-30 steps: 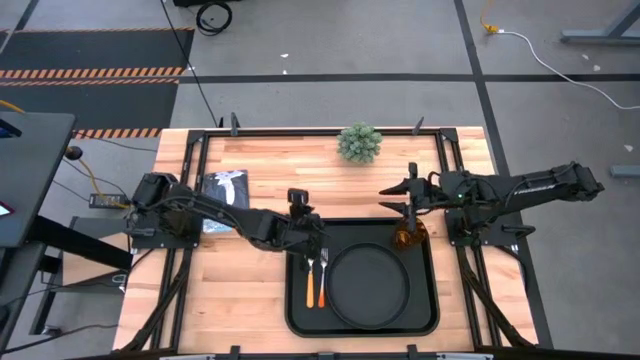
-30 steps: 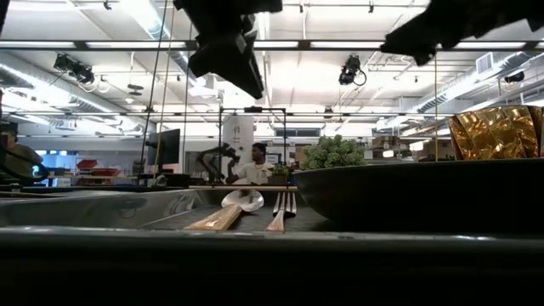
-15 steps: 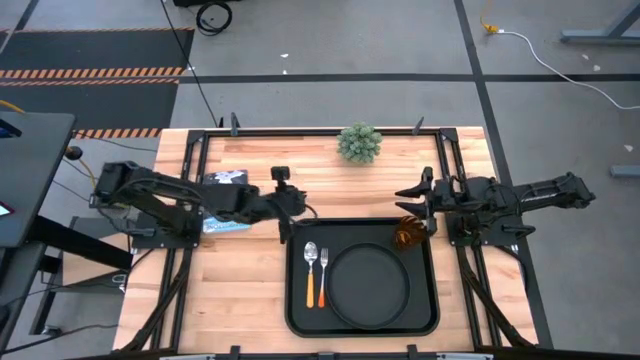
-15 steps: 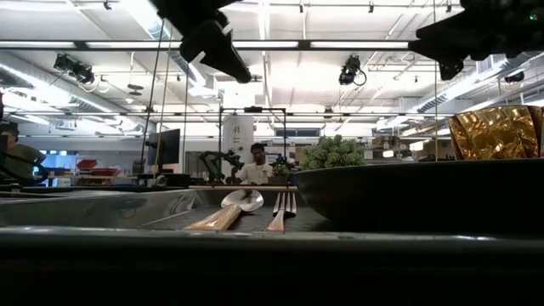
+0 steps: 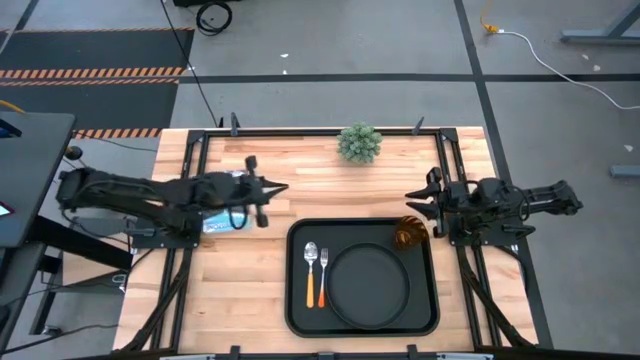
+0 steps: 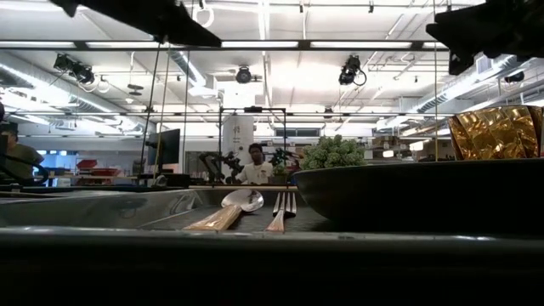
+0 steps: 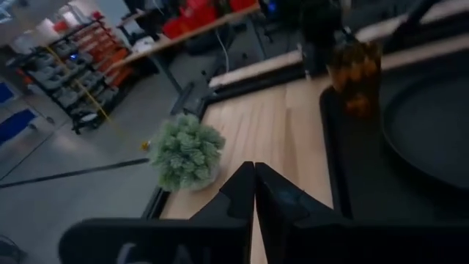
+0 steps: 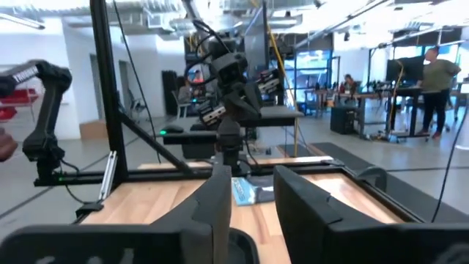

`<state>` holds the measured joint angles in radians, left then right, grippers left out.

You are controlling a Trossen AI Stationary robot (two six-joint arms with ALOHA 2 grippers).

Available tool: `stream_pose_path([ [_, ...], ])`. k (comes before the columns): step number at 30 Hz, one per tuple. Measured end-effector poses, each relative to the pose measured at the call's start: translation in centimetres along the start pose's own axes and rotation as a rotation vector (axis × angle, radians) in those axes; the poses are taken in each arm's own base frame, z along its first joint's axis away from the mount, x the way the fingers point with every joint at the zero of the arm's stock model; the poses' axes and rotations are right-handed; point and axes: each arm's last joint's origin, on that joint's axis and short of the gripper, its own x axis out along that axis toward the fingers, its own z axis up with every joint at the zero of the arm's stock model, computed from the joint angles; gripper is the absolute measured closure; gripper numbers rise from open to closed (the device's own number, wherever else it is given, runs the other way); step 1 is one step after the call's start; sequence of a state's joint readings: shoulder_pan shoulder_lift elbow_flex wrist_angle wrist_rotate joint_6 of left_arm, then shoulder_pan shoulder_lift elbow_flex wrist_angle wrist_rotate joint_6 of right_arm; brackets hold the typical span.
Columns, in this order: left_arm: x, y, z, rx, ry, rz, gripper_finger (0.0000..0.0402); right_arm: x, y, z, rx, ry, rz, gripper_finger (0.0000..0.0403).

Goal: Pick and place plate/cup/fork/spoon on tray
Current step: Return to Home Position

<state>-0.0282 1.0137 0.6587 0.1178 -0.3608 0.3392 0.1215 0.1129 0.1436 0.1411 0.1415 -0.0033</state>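
The black rectangular tray (image 5: 297, 300) lies at the table's near middle. On it lie the round black plate (image 5: 369, 285), the amber cup (image 5: 407, 235) standing at its far right corner, the silver fork (image 5: 324, 262) and the orange-handled spoon (image 5: 311, 274) side by side at its left. In the low view the spoon (image 6: 236, 204), the fork (image 6: 280, 211), the plate (image 6: 416, 195) and the cup (image 6: 497, 132) show on the tray. My left gripper (image 5: 276, 188) is shut and empty (image 7: 254, 183), up off the table left of the tray's far left corner. My right gripper (image 5: 413, 203) is open and empty (image 8: 253, 198), just beyond the cup.
A small green plant (image 5: 359, 143) stands at the table's far edge; it also shows in the left wrist view (image 7: 185, 152). A flat dark packet (image 5: 222, 190) lies under my left arm at the left. People stand in the room beyond the table (image 6: 253, 166).
My left gripper has drawn back from above the fork and spoon, going up and toward the table's far left, and now points level toward the right. My right gripper has drawn back a little toward the right edge, away from the cup. The things on the tray have stayed still.
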Motion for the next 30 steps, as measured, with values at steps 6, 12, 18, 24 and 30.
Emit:
stream_pose_path([
  [6,-3.2,1.0,-1.2,-0.094,-0.089,0.027,0.0384,-0.6,-0.2,-1.1,0.042,-0.050,-0.047,0.0314],
  [12,-6.1,0.8,-3.4,-0.203,-0.202,-0.052,0.0384,-0.7,-0.3,-2.1,0.087,-0.142,-0.073,0.0321],
  [18,-8.6,0.5,-5.2,-0.340,-0.333,-0.111,0.0384,-0.7,-0.4,-2.1,0.223,-0.151,-0.102,0.0320],
  [24,-11.0,0.3,-6.4,-0.450,-0.491,-0.194,0.0384,-0.7,-0.4,-2.2,0.270,-0.151,-0.099,0.0320],
  [30,-12.9,-0.2,-8.0,-0.532,-0.627,-0.329,0.0391,-0.7,-0.4,-2.2,0.266,-0.151,-0.099,0.0320],
])
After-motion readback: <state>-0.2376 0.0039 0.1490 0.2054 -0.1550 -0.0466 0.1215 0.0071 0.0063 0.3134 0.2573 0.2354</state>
